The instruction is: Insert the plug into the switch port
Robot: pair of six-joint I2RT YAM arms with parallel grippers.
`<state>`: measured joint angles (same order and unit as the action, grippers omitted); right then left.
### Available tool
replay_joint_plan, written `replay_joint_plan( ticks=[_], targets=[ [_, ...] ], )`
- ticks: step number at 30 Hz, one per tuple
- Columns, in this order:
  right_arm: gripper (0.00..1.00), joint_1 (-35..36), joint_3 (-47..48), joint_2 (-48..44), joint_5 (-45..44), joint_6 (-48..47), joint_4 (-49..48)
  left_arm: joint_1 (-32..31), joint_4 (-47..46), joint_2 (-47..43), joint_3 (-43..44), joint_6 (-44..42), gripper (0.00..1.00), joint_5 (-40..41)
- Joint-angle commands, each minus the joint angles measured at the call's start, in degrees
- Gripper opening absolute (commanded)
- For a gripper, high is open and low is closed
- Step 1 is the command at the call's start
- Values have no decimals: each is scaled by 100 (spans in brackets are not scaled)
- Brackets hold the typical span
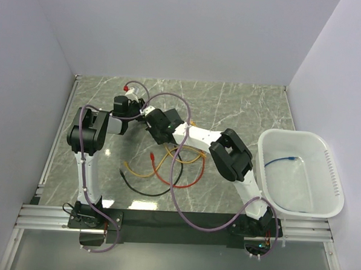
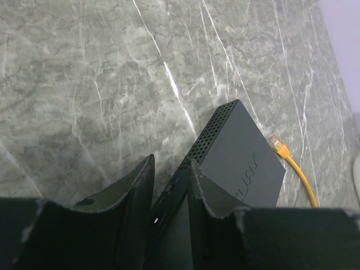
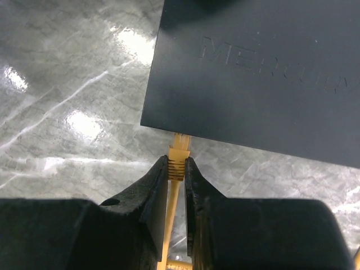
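Right wrist: right gripper (image 3: pixel 176 169) pinches the plug (image 3: pixel 179 151), aimed lengthwise at the switch (image 3: pixel 253 73) just ahead; left gripper (image 2: pixel 170 164) straddles it, grip unclear

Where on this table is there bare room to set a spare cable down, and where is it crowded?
Bare: the far right of the table, between back wall and tub; also the strip left of the left arm. Crowded: the middle, with switch and loose cables.

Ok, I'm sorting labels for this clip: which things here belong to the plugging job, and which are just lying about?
Job:
switch
yellow plug
its yellow cable

Lying about:
red cable
black cable
white bin
blue cable inside it
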<state>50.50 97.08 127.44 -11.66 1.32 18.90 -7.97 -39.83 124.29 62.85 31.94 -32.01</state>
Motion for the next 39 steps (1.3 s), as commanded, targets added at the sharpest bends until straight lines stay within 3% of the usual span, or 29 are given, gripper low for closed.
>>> replay_joint_plan(
  ticks=[1, 10, 16, 17, 21, 27, 32, 35, 39],
  targets=[
    [0, -216, 243, -421, 58, -457, -3057, -724, 1514, 166, -467, 31, 34, -1264],
    [0, -462, 356, -219, 805, -176, -3252, -733, 1374, 271, -501, 250, 35, -1510],
    [0, -410, -678, -894, 929, 210, -3243, -706, 1917, 148, -300, 225, 40, -914],
    [3, -383, -847, -1000, 911, 280, -3287, -663, 2014, 96, -256, 216, 41, -825],
    [34, -181, -1647, -1502, 763, 413, -3392, -408, 2086, -10, -203, 530, 47, -508],
    [48, 109, -2237, -1994, 630, 685, -3217, 155, 1540, 43, -186, 1139, 52, -763],
    [51, 162, -2518, -2311, 578, 861, -3094, 252, 1768, -351, -88, 1007, 58, -394],
    [51, 118, -2624, -2486, 402, 966, -2989, 252, 1725, -606, -176, 945, 70, -253],
    [52, -328, -2694, -2662, 594, 1247, -2900, 252, 1680, -1029, -501, 937, 79, 97]
  ],
)
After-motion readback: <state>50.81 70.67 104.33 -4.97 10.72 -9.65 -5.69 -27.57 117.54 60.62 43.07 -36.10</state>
